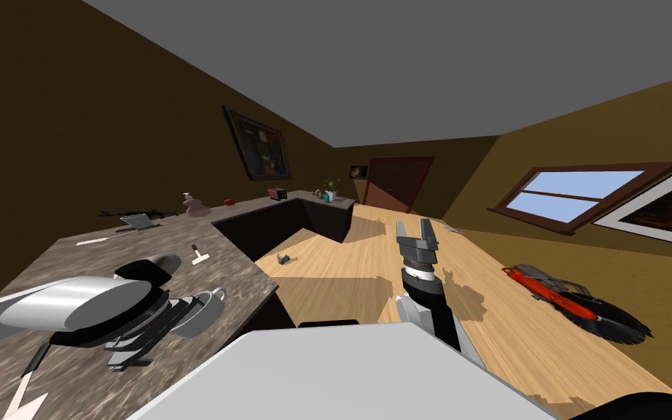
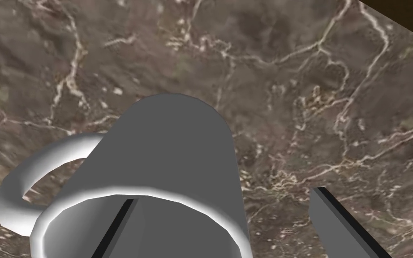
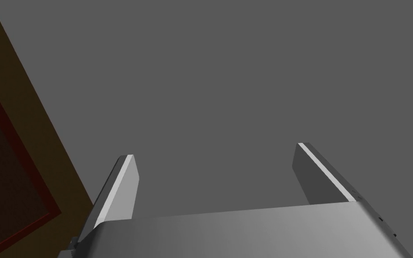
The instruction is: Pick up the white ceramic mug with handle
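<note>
Head view: mug (image 1: 205,312) on brown veined counter (image 1: 72,266); wood floor (image 1: 342,270).

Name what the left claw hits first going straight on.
Likely the grey mug: the left claw straddles its wall, one finger inside heading for its bottom, the other outside toward the marbled counter.

Three cameras, two sharing one patch of counter.
The head camera, about upright, looks slightly down across the room, the marbled counter (image 1: 72,255) at the frame's lower left. The left wrist camera sits close above the mug (image 2: 169,152) there. The right wrist camera faces upward, away.
</note>
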